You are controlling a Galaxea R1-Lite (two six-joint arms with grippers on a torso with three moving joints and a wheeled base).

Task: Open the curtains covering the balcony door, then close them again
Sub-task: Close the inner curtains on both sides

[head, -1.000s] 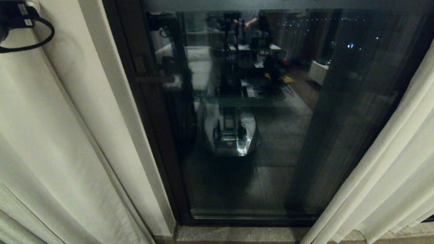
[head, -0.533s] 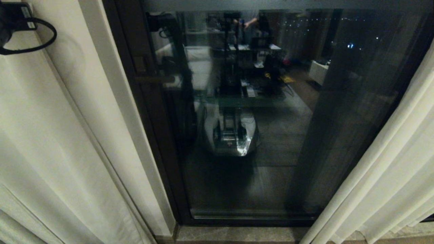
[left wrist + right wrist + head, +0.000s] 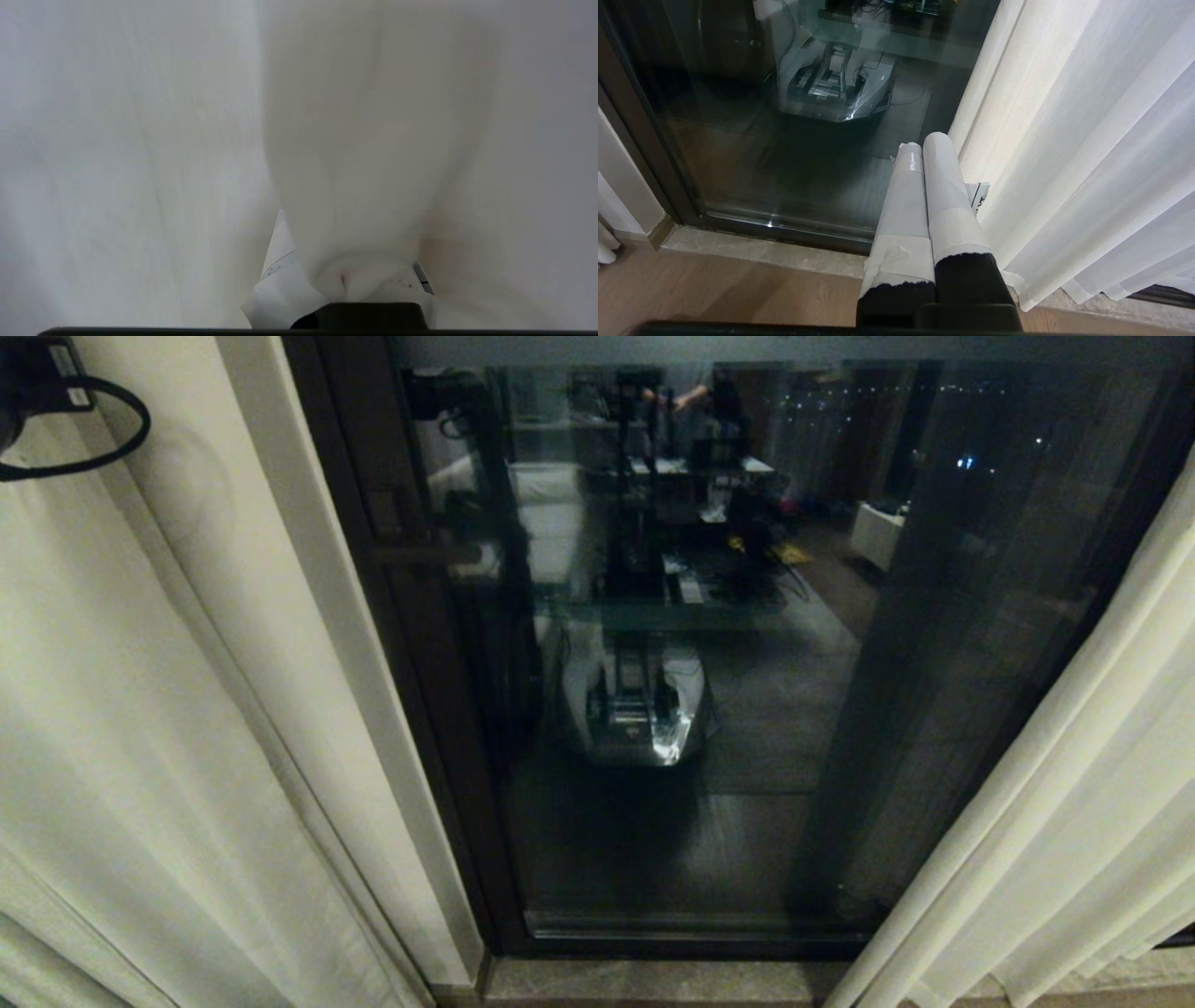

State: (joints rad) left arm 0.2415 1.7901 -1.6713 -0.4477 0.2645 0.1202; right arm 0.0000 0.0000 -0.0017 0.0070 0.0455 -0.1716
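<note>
Left claw (image 3: 343, 280) mostly buried in folds of the curtains (image 3: 355, 140), fingertips hidden by cloth, left arm (image 3: 37, 392) cut off at head view's corner, balcony door (image 3: 709, 663) top cropped, outside lost behind room reflections.

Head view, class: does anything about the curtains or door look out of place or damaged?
Nothing stands out. The cream woven curtains hang parted either side of the dark-framed glass balcony door, unbroken and showing only reflections.
</note>
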